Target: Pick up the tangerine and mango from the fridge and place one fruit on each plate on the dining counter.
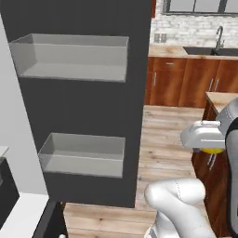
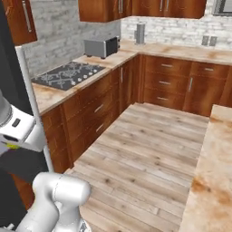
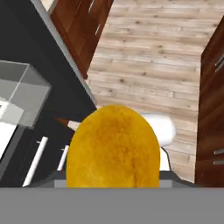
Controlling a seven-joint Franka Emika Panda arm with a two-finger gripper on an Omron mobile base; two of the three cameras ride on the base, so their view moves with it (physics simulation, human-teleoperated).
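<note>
A golden-yellow mango takes up the lower middle of the hand view and hides the fingertips. My gripper is shut on it and holds it in the air above the wood floor. A sliver of the mango shows under the white hand in the left base view, and a smaller bit of mango in the right base view. The fridge door stands open at the left, black, with two clear bins. The dining counter runs along the right. The tangerine and the plates are out of view.
Wood floor lies between the wall cabinets and the island. A stove and a toaster sit on the wall counter. A sink is at the back. The island's wood base stands close beside the hand.
</note>
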